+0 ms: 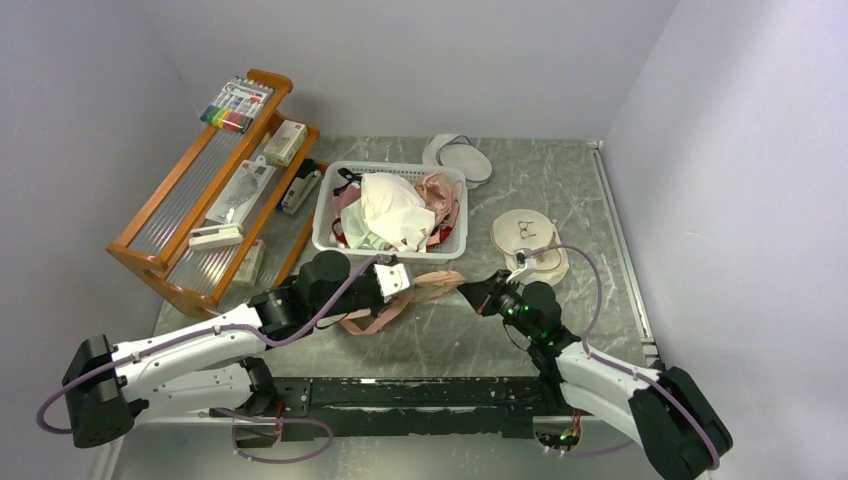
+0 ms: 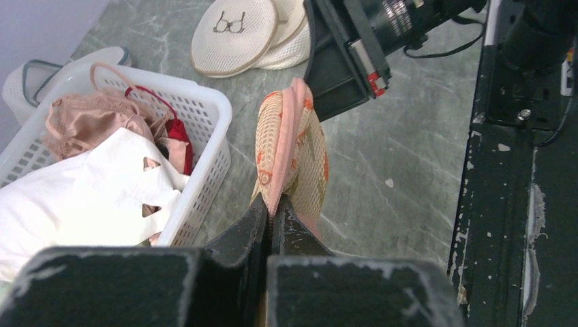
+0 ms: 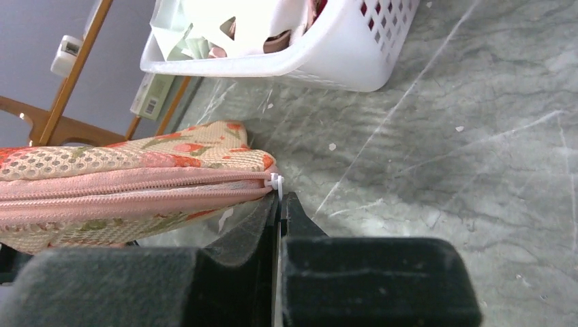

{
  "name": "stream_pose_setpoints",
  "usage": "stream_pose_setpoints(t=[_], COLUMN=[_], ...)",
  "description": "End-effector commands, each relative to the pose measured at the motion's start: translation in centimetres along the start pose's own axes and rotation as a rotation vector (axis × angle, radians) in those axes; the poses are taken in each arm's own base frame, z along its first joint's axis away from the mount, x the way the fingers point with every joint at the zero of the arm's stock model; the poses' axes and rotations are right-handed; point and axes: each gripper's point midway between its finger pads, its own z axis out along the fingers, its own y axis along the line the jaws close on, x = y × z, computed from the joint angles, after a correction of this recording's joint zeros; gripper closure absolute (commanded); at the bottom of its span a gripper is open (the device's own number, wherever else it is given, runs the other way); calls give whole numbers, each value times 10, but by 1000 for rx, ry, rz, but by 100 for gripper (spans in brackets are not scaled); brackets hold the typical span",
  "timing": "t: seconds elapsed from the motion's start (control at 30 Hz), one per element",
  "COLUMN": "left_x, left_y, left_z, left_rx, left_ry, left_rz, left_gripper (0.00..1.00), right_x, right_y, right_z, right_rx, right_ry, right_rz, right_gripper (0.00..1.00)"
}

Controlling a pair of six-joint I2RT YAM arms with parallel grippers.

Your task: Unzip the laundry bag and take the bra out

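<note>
laundry bag [image 2: 293, 143] gripped by left fingers [image 2: 242, 238] and right fingers [image 3: 303, 221]; box [image 1: 285, 142] print unreadable.

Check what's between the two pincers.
The laundry bag spans it: left pincer shut on one end, right pincer at the other. Top view shows it.

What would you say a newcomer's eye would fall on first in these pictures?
The flowered peach laundry bag, stretched between both grippers. The left gripper pinches one end, and the right gripper is shut on the white zipper pull at the other, with the zipper already opened. Just behind stands a white basket heaped with garments.
</note>
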Motion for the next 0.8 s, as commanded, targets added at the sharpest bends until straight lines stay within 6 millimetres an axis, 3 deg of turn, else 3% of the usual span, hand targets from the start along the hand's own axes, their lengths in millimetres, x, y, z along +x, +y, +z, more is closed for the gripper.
stream_pose_setpoints(t=[0.0,0.13,0.27,0.33,0.43,0.5,0.57,0.63,0.77], left_x=[-43,-26,-6,2,13,18,18,18,6], left_y=[-6,-10,-19,-24,-32,-37,-43,-50,-57], left_z=[-1,15,30,35,41,44,46,47,41], left_rx=[55,101,161,194,237,266,303,348,408], left_ry=[-179,-68,38,85,142,179,203,212,163], left_rz=[19,9,-5,-11,-29,-54,-79,-105,-122], left_gripper=[93,93,93,92,85,78,57,43,17], right_x=[11,11,-2,-21,-45,-71,-88,-102,-104], right_y=[-2,-27,-42,-31,-18,-1,7,16,41], right_z=[-3,-4,-24,-31,-49,-62,-74,-81,-73], right_rx=[-51,136,297,288,305,284,291,292,208], right_ry=[13,52,26,-32,-97,-171,-213,-232,-133], right_rz=[-53,-11,22,31,51,37,13,-28,-174], right_gripper=[100,99,82,73,51,40,30,20,10])
